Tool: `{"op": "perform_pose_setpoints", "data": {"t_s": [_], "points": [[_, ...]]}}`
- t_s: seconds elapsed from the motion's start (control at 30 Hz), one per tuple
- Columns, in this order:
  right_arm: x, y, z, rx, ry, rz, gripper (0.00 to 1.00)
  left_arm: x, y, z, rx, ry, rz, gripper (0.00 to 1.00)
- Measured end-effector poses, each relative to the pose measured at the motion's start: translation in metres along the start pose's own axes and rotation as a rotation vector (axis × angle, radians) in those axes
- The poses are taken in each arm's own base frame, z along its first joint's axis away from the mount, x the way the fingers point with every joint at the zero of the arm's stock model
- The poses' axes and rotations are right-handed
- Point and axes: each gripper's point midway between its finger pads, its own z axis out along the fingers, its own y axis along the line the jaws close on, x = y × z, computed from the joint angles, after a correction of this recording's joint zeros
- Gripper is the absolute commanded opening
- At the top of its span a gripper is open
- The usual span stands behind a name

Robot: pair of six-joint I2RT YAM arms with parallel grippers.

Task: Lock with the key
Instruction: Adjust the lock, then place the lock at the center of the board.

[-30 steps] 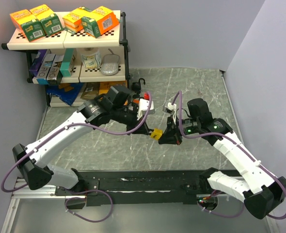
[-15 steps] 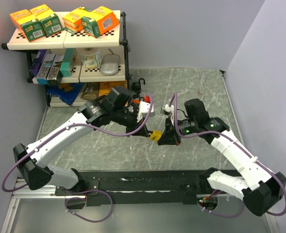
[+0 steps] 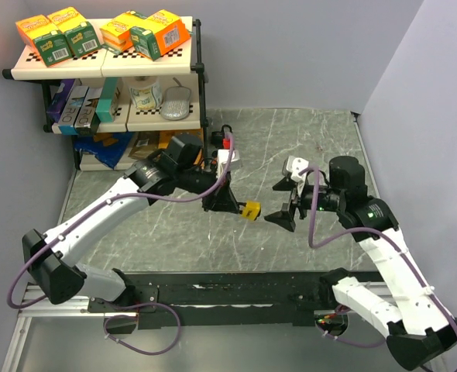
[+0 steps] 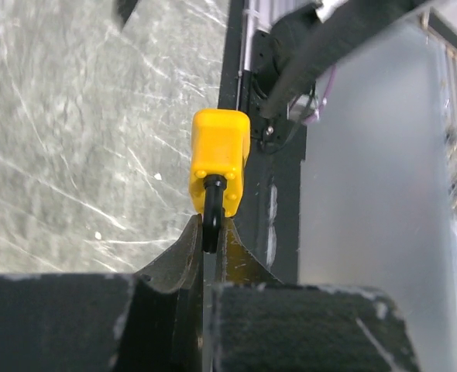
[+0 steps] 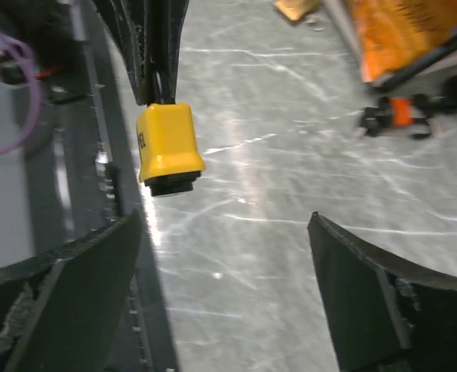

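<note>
While the left fingers [image 3: 227, 203] are pinched narrow on the black shackle [image 4: 210, 215] of the yellow padlock [image 3: 250, 210], the lock body sticks out just past their tips. It seems to be held off the grey marbled bench [image 3: 306, 139]. From the left wrist, the shackle sits squeezed between the two dark tips [image 4: 183, 260], and the yellow body [image 4: 219, 159] stands straight out beyond them.

The right fingers [image 3: 279, 218] stand wide apart and hold nothing. They face the left fingers across a small gap, and the padlock lies between the two pairs, touching only the left one. From the right wrist, the padlock [image 5: 166, 143] hangs ahead of the spread fingers [image 5: 97, 256], off toward one finger rather than centred in the opening. Its black round end points back at them.

Farther ahead of the right fingers, a small orange and black item [image 5: 399, 118] lies on the bench. It is beside the foot of the shelf rack [image 3: 200, 77], which stands behind the left fingers and carries cartons [image 3: 58, 31].
</note>
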Motion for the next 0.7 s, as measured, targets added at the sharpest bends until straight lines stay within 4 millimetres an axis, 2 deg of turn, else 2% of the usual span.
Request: {"op": "perform_pose_setpoints", "data": {"t_s": [0.13, 0.27, 0.43, 0.53, 0.6, 0.7], "points": [[-0.003, -0.005, -0.004, 0.044, 0.000, -0.088, 0.99, 0.000, 0.017, 0.011, -0.062, 0.007, -0.147, 0.01], [-0.016, 0.000, 0.004, 0.047, -0.022, -0.199, 0.99, 0.000, 0.035, 0.023, -0.116, 0.006, -0.293, 0.01], [-0.025, -0.004, 0.017, 0.066, -0.031, -0.308, 0.99, -0.004, 0.040, 0.027, -0.138, -0.011, -0.386, 0.01], [-0.018, -0.014, 0.029, 0.086, -0.002, -0.367, 0.99, -0.008, 0.040, 0.027, -0.137, -0.027, -0.416, 0.01], [-0.007, -0.020, 0.038, 0.089, 0.034, -0.407, 0.97, -0.011, 0.040, 0.027, -0.131, -0.034, -0.431, 0.01], [0.007, -0.024, 0.048, 0.085, 0.076, -0.458, 0.91, -0.012, 0.040, 0.027, -0.128, -0.039, -0.448, 0.01]]}}
